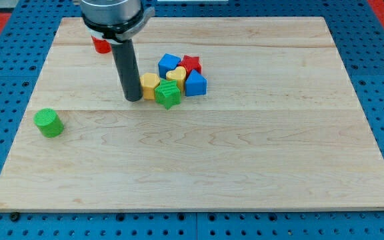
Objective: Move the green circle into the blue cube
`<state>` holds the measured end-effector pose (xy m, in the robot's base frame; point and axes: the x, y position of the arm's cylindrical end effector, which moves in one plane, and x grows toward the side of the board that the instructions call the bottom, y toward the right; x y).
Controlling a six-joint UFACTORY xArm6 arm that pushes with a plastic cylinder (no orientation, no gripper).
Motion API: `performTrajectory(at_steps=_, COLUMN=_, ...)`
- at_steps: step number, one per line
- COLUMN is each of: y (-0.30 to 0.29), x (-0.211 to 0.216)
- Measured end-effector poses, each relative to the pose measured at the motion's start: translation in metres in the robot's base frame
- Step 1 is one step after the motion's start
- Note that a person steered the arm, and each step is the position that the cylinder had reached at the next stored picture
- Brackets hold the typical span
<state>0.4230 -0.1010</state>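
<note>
— Where's the green circle (49, 123)?

— Alone near the view's left edge of the pale, grainy wooden bench (245, 167), well apart from the rest; a squat cylinder.

— And the blue cube (169, 65)?

— In the cluster up top, with a red star (191, 64), yellow heart (176, 75), blue wedge-like block (196, 84), yellow block (150, 85) and green block (168, 95).

— The rod?

— My tip (133, 99) sits just left of the yellow block. No gripper here to be apart or together. A red block (101, 45) peeks behind.

A green circle (48, 123) is sitting upright, alone near the board's left edge, well apart from the blue cube (169, 65) lying among clustered blocks.
</note>
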Motion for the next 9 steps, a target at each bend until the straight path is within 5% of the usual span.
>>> performTrajectory(at_steps=2, y=-0.039, x=0.079)
performTrajectory(at_steps=4, y=-0.15, x=0.079)
performTrajectory(at_steps=9, y=-0.19, x=0.057)
